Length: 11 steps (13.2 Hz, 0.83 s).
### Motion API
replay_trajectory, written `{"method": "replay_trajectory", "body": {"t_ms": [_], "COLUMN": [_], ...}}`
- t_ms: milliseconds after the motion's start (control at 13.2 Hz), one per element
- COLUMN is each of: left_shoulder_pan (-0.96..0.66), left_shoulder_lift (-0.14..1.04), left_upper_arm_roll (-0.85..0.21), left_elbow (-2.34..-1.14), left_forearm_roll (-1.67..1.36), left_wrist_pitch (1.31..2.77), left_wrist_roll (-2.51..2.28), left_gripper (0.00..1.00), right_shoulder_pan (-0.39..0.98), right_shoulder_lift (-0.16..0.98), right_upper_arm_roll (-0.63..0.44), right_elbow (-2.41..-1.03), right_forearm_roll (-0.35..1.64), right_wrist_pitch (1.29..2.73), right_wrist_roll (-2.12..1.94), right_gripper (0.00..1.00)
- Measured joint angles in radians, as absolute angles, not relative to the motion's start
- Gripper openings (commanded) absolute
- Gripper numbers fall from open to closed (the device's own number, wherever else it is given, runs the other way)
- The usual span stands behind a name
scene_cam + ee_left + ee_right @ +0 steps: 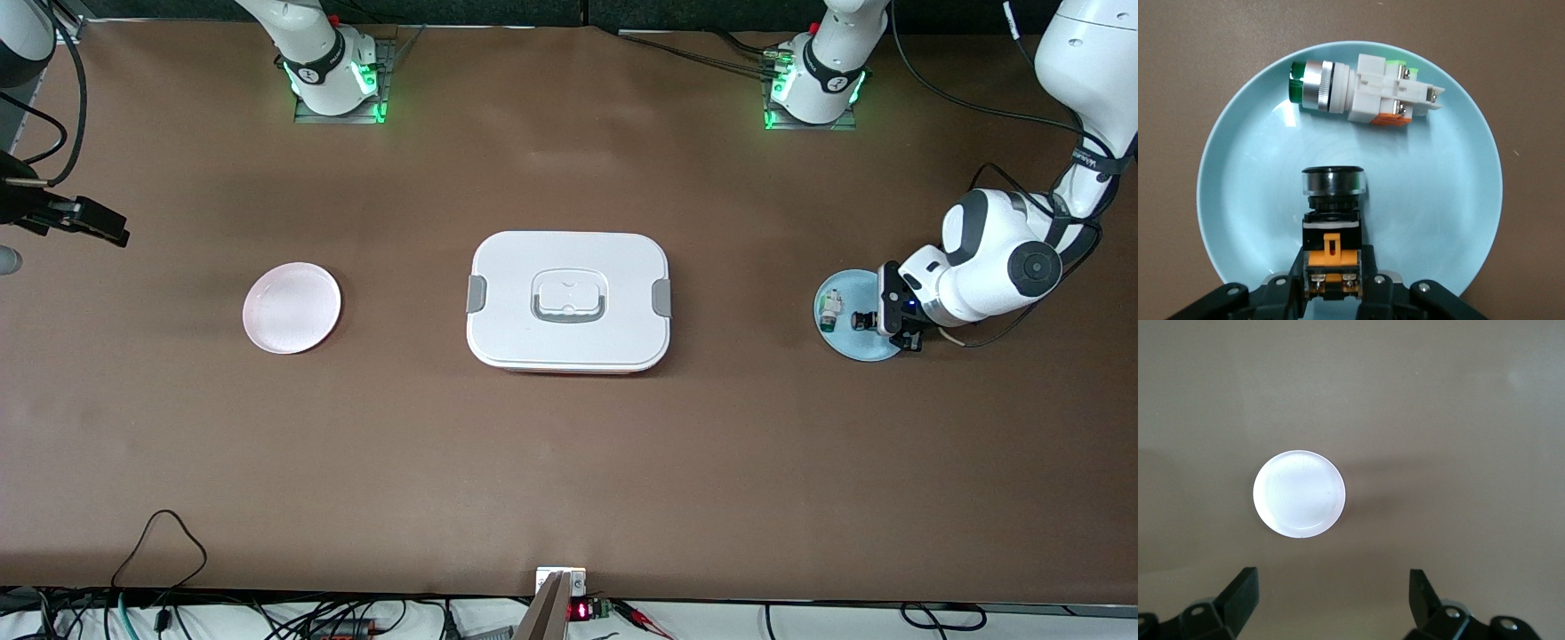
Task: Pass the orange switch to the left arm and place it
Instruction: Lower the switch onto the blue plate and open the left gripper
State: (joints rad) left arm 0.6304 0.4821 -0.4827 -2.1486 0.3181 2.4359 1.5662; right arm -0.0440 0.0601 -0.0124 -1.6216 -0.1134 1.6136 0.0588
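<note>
The orange switch (861, 319), black with an orange band, lies on a light blue plate (853, 348) at the left arm's end of the table. In the left wrist view the switch (1332, 227) lies with its orange base between my left gripper's (1332, 268) fingers, which press on both its sides. My left gripper (892, 313) is low over the plate. The white box (516, 293) stands mid-table. My right gripper (105, 228) hangs open and empty high over the right arm's end of the table, and its open fingers (1239, 592) show in the right wrist view.
A white-and-green component (829, 308) lies on the same blue plate (1238, 173), beside the switch, and shows in the left wrist view (1361, 88). A pink plate (292, 308) lies toward the right arm's end and shows in the right wrist view (1299, 493). Cables run along the table's near edge.
</note>
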Motion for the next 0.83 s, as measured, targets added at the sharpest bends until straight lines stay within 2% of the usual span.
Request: {"method": "replay_trajectory", "body": {"t_ms": [76, 152, 228, 304, 835], "left_shoulder_pan": [0.630, 0.630, 0.631, 0.631, 0.650], "left_shoulder_lift": [0.483, 0.484, 0.485, 0.487, 0.489], "left_upper_arm_roll": [-0.483, -0.483, -0.482, -0.482, -0.482], "left_elbow": [-2.149, -2.149, -2.149, -2.149, -2.143], "left_forearm_roll": [0.321, 0.327, 0.332, 0.334, 0.338], "left_wrist_pitch": [2.436, 2.436, 2.436, 2.436, 2.442], "left_wrist_roll": [1.566, 1.566, 1.566, 1.566, 1.566], "left_gripper": [0.20, 0.35, 0.82, 1.00, 1.00], "right_shoulder_pan": [-0.040, -0.037, -0.036, -0.035, -0.036], "right_shoulder_lift": [0.060, 0.060, 0.059, 0.057, 0.001], "right_upper_arm_roll": [-0.011, -0.010, -0.009, -0.009, -0.009], "right_elbow": [-1.623, -1.627, -1.635, -1.650, -1.691], "right_forearm_roll": [-0.113, -0.113, -0.113, -0.113, -0.109], "right_wrist_pitch": [1.614, 1.616, 1.628, 1.648, 1.642], "right_wrist_roll": [0.059, 0.059, 0.059, 0.059, 0.025], "right_gripper": [1.00, 1.00, 1.00, 1.00, 1.00]}}
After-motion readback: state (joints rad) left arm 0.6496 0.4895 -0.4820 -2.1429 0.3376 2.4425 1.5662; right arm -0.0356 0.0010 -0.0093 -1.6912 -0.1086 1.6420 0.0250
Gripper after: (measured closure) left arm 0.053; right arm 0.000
